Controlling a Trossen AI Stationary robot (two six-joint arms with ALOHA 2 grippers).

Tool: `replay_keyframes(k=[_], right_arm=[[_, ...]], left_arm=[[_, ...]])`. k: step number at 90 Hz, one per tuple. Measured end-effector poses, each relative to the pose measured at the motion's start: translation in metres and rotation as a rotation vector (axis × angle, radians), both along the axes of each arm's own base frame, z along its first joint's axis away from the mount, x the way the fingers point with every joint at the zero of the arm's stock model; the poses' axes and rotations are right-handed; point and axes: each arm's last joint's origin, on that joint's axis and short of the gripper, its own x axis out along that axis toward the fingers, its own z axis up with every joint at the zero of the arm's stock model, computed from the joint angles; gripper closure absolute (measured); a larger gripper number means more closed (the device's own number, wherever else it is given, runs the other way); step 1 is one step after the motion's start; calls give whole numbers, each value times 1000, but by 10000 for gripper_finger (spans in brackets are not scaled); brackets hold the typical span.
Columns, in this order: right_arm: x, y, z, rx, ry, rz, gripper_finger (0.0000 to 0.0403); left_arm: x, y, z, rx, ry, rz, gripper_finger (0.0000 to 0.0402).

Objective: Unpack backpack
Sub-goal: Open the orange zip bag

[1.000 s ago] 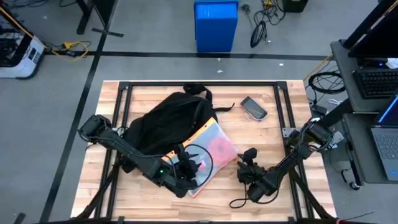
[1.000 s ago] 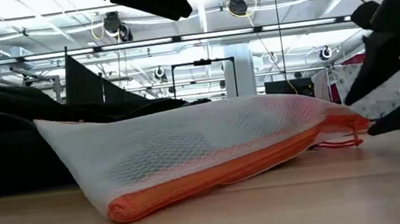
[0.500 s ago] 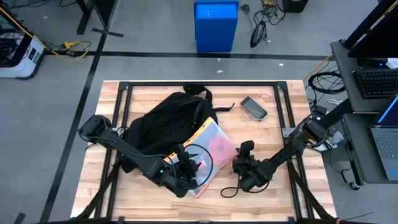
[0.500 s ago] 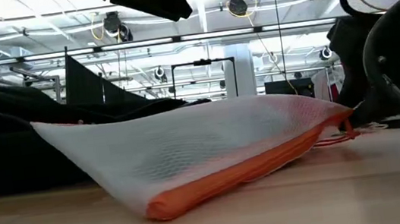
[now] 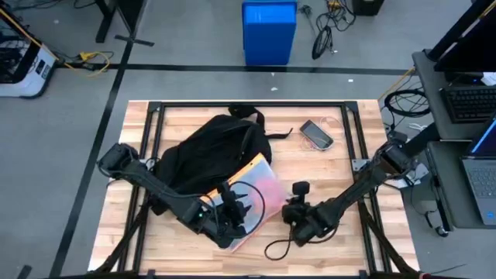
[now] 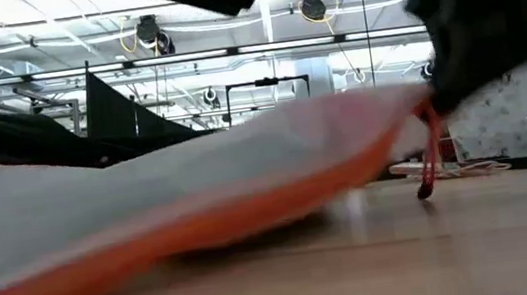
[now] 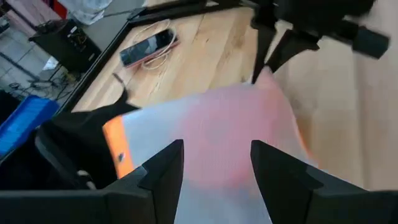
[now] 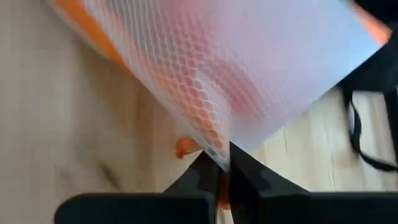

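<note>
right gripper point(image 8: 219, 163) is pinching the corner of the mesh pouch point(image 5: 248, 190), lifting it by the zipper end. left gripper point(image 7: 214, 163) is hovering over the pouch, fingers spread. backpack point(image 5: 209, 151) is lying centre-left on the table point(image 5: 341, 167), touching the pouch. best to keep the pinch firm and drag slowly away from the backpack.

In the high view the right end effector point(image 5: 295, 208) has slid slightly leftward in the lower middle of the frame, from just beside the mesh pouch point(image 5: 252, 194) to its right corner, where its fingers now pinch the mesh. The pouch has shifted left with it. In the low view the pouch's right end has risen off the table point(image 6: 437, 247), and its red cord point(image 6: 429, 162) now hangs free.
</note>
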Motion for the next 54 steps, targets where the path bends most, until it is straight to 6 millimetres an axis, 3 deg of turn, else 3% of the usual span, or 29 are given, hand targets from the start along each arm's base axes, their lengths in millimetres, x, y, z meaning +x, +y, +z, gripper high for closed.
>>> replay_keyframes(k=[26,42,54], right_arm=[[33,7,92,207,-203,-14,403],[49,-5,128,300,-277,-54,403],[58,-18,145,344,-296,-74,403]], left_arm=[[-3,-37,19,-6,-174,-165,226],[-11,-52,24,12,-216,-203,226],[-18,-61,24,12,-216,-246,226]])
